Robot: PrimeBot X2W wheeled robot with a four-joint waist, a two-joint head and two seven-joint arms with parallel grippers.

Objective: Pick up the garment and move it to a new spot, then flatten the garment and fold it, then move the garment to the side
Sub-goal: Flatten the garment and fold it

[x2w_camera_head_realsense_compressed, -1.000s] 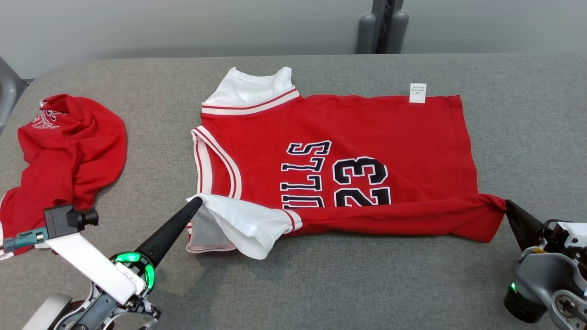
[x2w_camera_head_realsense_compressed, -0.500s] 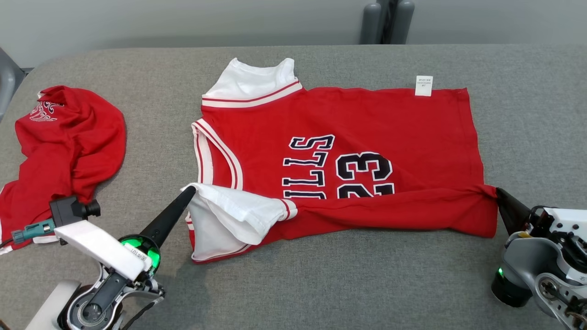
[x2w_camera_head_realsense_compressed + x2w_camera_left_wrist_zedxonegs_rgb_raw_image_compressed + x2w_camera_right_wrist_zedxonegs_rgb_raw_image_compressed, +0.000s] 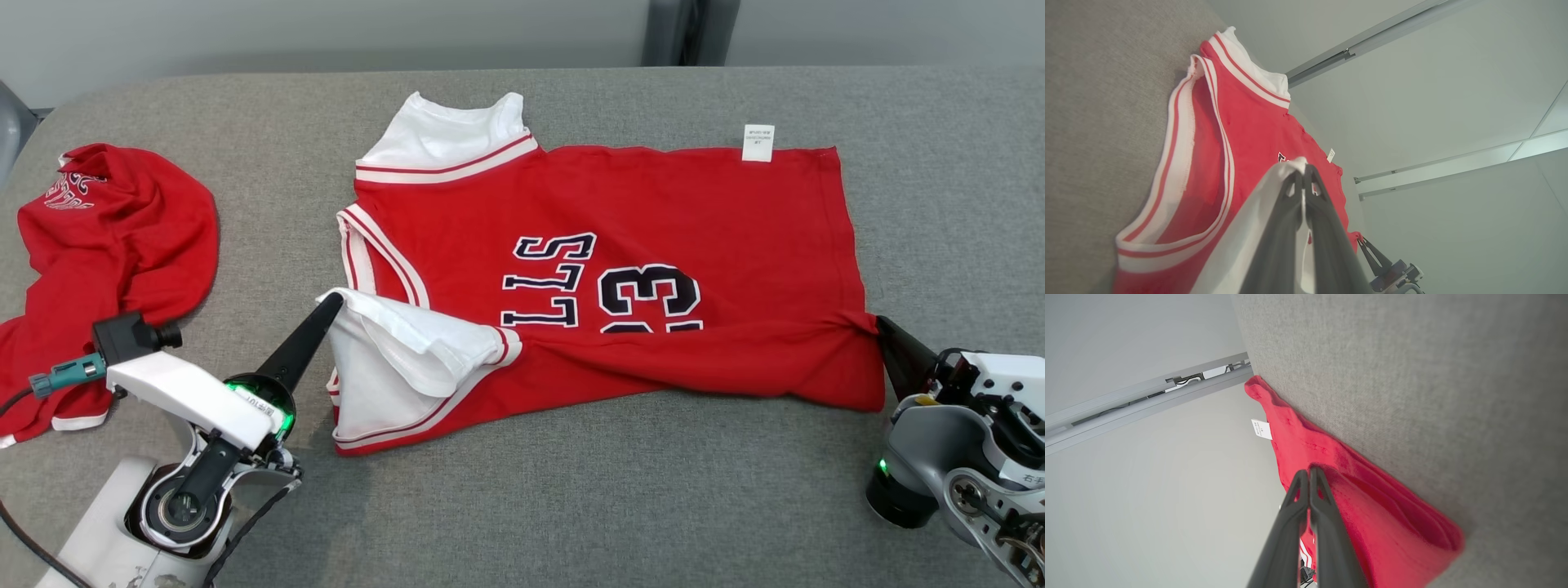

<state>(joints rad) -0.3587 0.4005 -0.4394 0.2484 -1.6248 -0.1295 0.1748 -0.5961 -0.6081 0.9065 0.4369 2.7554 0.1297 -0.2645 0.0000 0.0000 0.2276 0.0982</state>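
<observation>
On table (image 3: 571,506), centre: jersey (image 3: 637,204) lies spread, far half smooth, near edge lifted and rolled toward the number. Jaws of left gripper (image 3: 331,302) pinch the white shoulder corner; jaws of right gripper (image 3: 881,323) pinch the red hem corner. Judged: moving and flattening done, first fold under way. Remaining: finish folds, shift aside. Second garment (image 3: 114,237) lies crumpled far left.

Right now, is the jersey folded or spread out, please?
Partly folded: left hand and right hand hold the jersey's near edge over the number; rest flat.
</observation>
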